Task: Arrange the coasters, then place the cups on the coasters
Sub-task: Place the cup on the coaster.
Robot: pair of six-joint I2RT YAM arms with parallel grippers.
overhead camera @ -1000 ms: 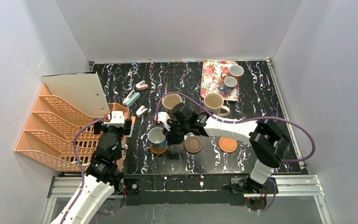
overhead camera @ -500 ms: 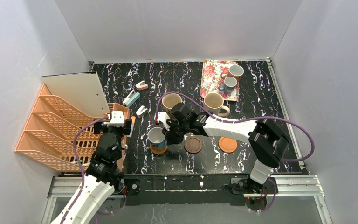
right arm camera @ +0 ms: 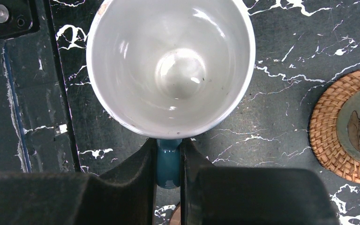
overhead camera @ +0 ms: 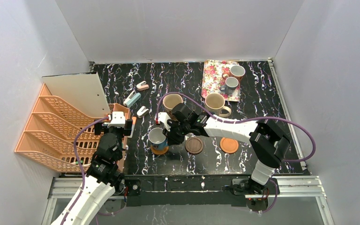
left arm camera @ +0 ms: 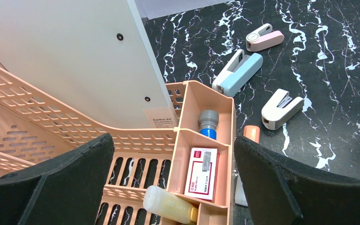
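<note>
The blue handle (right arm camera: 168, 169) of a small mug (right arm camera: 171, 65) is clamped between the almost closed fingers of the right gripper (right arm camera: 168, 146). The mug's white interior is turned up. The mug is seen over an orange-brown coaster (overhead camera: 161, 151) at the near left of the table (overhead camera: 262, 93); contact cannot be told. A dark brown coaster (overhead camera: 194, 145) and a second orange-brown coaster (overhead camera: 228, 145) lie to its right. A patterned mug base is seen on a rattan coaster (right arm camera: 330, 140). Two beige mugs (overhead camera: 172, 101) (overhead camera: 214, 103) are set farther back. Two smaller mugs (overhead camera: 237, 71) (overhead camera: 231, 83) are held in the floral tray (overhead camera: 213, 77). The left gripper (left arm camera: 171, 145) is spread wide above the orange organizer (left arm camera: 225, 117), in which a grey-and-blue cylinder (left arm camera: 208, 124), a red-and-white box (left arm camera: 202, 171) and a yellowish bottle (left arm camera: 168, 205) are kept.
</note>
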